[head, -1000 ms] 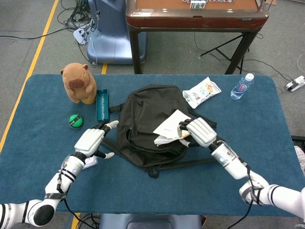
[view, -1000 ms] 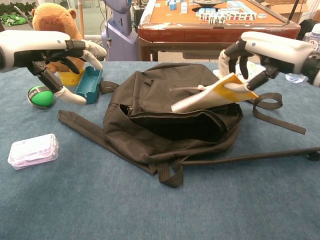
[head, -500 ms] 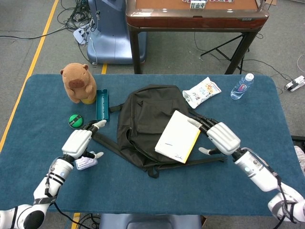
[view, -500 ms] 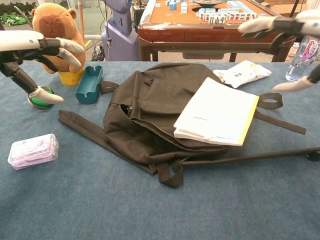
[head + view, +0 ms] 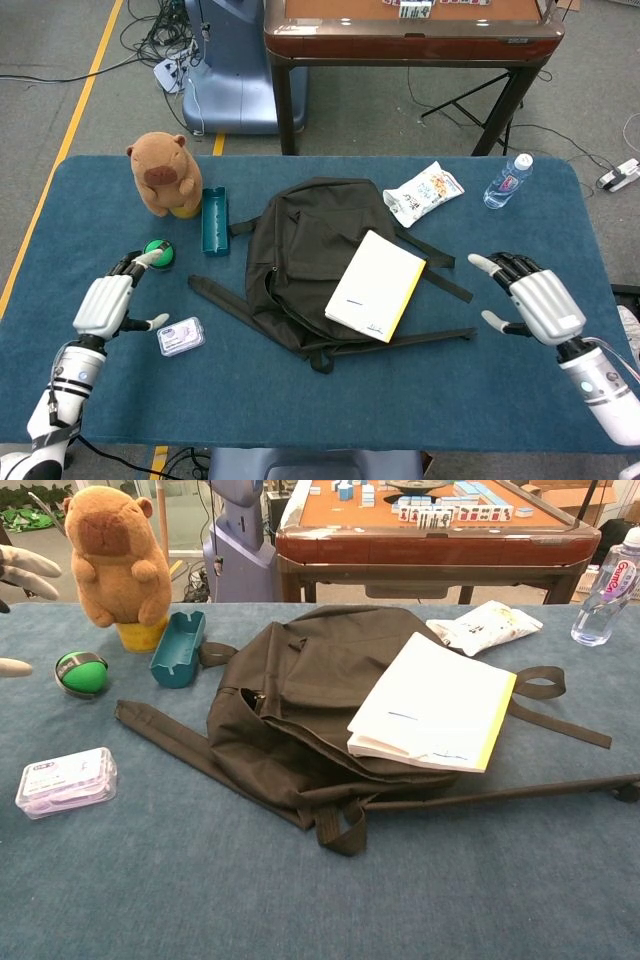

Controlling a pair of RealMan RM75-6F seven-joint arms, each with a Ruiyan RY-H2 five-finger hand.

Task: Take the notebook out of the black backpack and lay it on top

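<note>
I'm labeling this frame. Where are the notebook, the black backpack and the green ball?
notebook [image 5: 377,284], head view, middle of its white cover.
black backpack [image 5: 300,240], head view, its upper front panel.
green ball [image 5: 81,673], chest view, its top.

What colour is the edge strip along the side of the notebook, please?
Yellow; the notebook has a white cover, and the strip shows best in the chest view.

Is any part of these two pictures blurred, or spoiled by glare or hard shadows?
Head view: even light, sharp; notebook and black backpack read clearly, no glare. Chest view: sharp too, soft shadow under the notebook; only the left hand is cut by the frame edge.
</note>
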